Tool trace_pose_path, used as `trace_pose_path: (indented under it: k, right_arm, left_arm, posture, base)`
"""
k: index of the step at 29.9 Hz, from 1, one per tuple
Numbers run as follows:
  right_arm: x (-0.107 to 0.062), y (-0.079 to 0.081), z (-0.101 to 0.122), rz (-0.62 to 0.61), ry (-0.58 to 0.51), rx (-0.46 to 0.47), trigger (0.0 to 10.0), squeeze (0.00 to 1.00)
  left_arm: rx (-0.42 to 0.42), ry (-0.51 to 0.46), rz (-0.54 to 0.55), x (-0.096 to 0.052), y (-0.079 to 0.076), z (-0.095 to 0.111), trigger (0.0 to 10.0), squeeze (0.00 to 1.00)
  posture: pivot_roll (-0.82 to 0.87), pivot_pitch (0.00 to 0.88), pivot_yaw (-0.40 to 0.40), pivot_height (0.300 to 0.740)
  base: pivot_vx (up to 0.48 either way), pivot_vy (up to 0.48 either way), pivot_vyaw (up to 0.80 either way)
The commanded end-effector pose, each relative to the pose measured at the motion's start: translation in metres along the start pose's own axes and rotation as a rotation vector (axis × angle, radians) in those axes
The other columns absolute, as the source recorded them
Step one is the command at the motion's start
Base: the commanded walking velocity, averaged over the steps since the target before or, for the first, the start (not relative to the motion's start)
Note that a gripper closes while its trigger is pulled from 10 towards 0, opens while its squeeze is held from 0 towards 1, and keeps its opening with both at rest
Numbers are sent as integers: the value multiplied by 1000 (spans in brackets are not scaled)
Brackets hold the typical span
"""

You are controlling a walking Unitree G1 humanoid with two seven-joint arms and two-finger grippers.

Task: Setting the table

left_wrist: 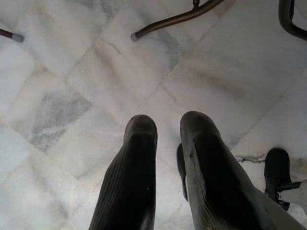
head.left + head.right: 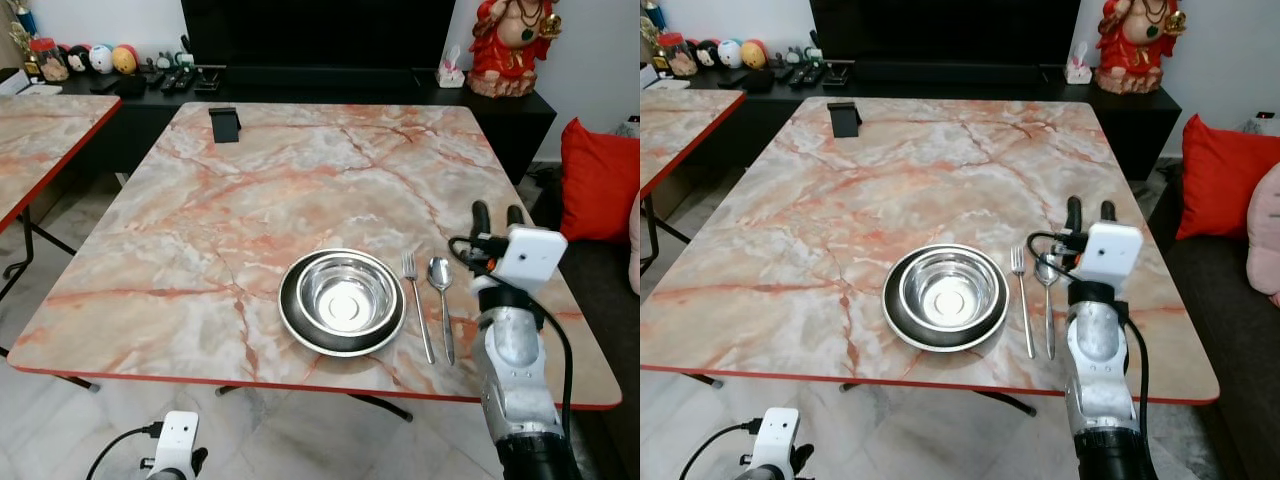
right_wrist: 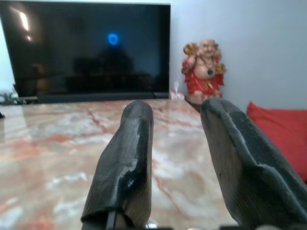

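Because a place was being set for eating, the steel bowl [image 2: 342, 296] was kept inside the black plate [image 2: 291, 313] near the front edge of the marble desk [image 2: 250, 200]. Just beside the plate, on the robot's right, the fork [image 2: 416, 303] and the spoon [image 2: 441, 293] were laid side by side, handles toward the edge, so they could be picked up easily. The right pincer [image 2: 497, 214] was held up just beside the spoon, its fingers [image 3: 125, 158] spread apart with nothing between them. The left pincer [image 1: 168, 127] was left hanging over the floor tiles [image 1: 67, 100], a little open and empty.
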State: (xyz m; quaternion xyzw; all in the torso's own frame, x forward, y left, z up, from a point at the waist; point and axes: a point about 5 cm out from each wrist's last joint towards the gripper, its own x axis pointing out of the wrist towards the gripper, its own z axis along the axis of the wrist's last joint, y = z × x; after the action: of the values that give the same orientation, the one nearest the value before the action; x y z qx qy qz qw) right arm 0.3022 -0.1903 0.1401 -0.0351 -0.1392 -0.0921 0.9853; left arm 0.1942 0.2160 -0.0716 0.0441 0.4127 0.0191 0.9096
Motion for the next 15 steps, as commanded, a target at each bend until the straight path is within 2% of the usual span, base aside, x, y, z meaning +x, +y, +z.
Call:
trace_pose_path:
  k: [1,6,15]
  right_arm:
    - [0,-1,9,8,-33,-3,10000,0]
    - [3,3,12,10,-51,7,10000,0]
    - [9,8,21,20,-90,15,10000,0]
  left_arm:
    - [-17,15,9,-1,1,-6,10000,0]
    - [-23,22,5,-1,0,-6,10000,0]
    - [-25,29,3,-2,0,-10,10000,0]
  posture:
    - [-15,0,6,740]
    - [-20,0,10,740]
    - [-14,0,6,740]
  base:
    - [0,0,0]
    - [0,0,0]
    - [0,304,0]
